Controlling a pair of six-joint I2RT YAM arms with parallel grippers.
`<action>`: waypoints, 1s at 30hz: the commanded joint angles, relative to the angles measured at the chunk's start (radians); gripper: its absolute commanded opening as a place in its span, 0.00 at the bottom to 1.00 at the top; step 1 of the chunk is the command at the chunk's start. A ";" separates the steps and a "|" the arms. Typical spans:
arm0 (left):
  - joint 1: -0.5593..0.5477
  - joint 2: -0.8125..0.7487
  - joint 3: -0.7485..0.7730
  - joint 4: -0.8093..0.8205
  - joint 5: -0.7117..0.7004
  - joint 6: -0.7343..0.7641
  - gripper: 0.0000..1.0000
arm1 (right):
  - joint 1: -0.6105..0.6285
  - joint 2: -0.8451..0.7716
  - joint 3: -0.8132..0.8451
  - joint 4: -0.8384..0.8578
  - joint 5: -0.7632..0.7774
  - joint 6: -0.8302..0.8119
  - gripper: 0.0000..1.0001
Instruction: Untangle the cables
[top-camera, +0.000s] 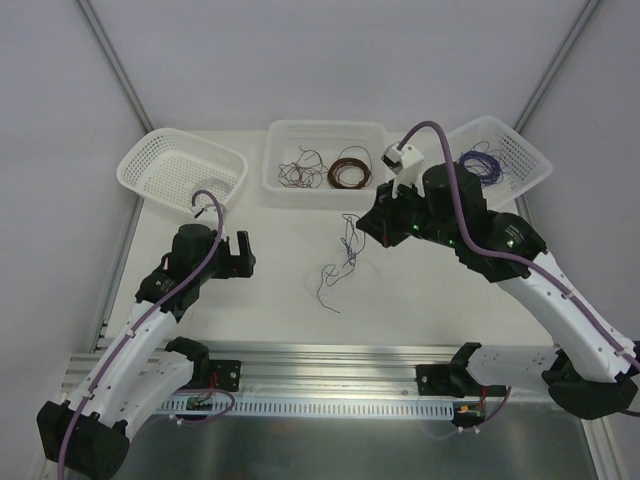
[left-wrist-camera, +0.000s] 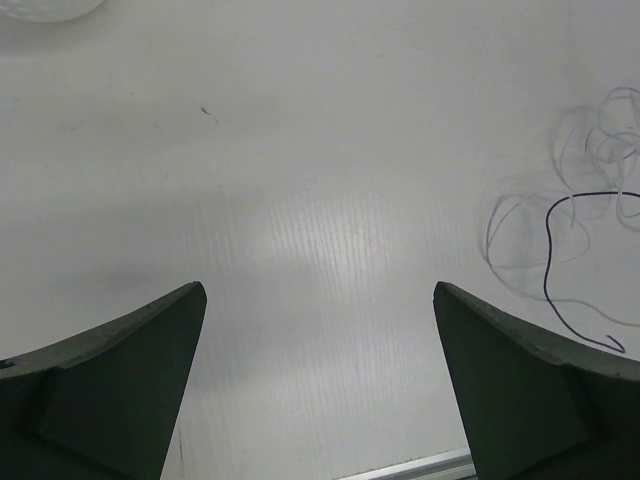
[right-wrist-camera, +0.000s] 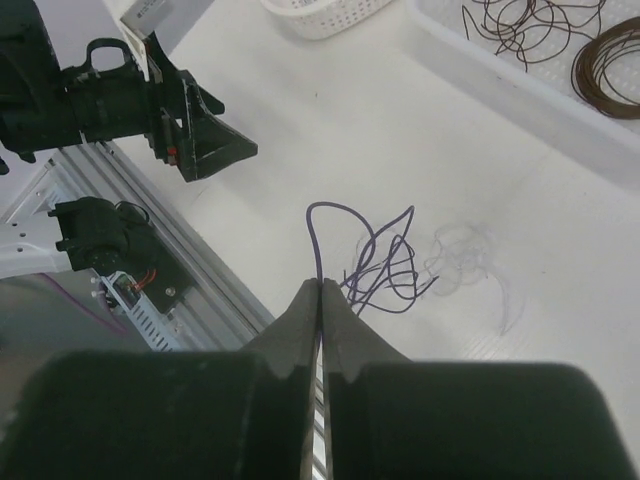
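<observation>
My right gripper (right-wrist-camera: 320, 285) is shut on one end of a dark purple cable (right-wrist-camera: 383, 262) and holds it above the table. The strand hangs from the gripper (top-camera: 362, 222) in loose loops (top-camera: 345, 250) down toward the table's middle. A whitish-clear cable (right-wrist-camera: 465, 250) lies squiggled on the table under it. In the left wrist view the purple tail (left-wrist-camera: 550, 290) and whitish strands (left-wrist-camera: 610, 130) show at the right edge. My left gripper (left-wrist-camera: 320, 290) is open and empty, low over bare table to the left of the cables (top-camera: 240, 255).
Three white containers stand at the back: a left basket (top-camera: 180, 165) with a white coil, a middle tray (top-camera: 325, 190) with loose brown wire and a brown coil (top-camera: 349, 170), and a right basket (top-camera: 515, 150) with purple wire. An aluminium rail (top-camera: 330, 365) runs along the near edge.
</observation>
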 joint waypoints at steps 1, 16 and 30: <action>0.002 -0.006 0.016 0.040 0.084 0.021 0.99 | 0.004 0.052 0.019 -0.102 0.027 -0.037 0.01; -0.272 0.095 -0.064 0.397 0.230 -0.299 0.99 | 0.003 -0.047 -0.161 0.026 -0.061 0.039 0.01; -0.619 0.477 -0.038 0.853 0.070 -0.375 0.96 | 0.004 -0.129 -0.164 0.087 -0.029 0.111 0.01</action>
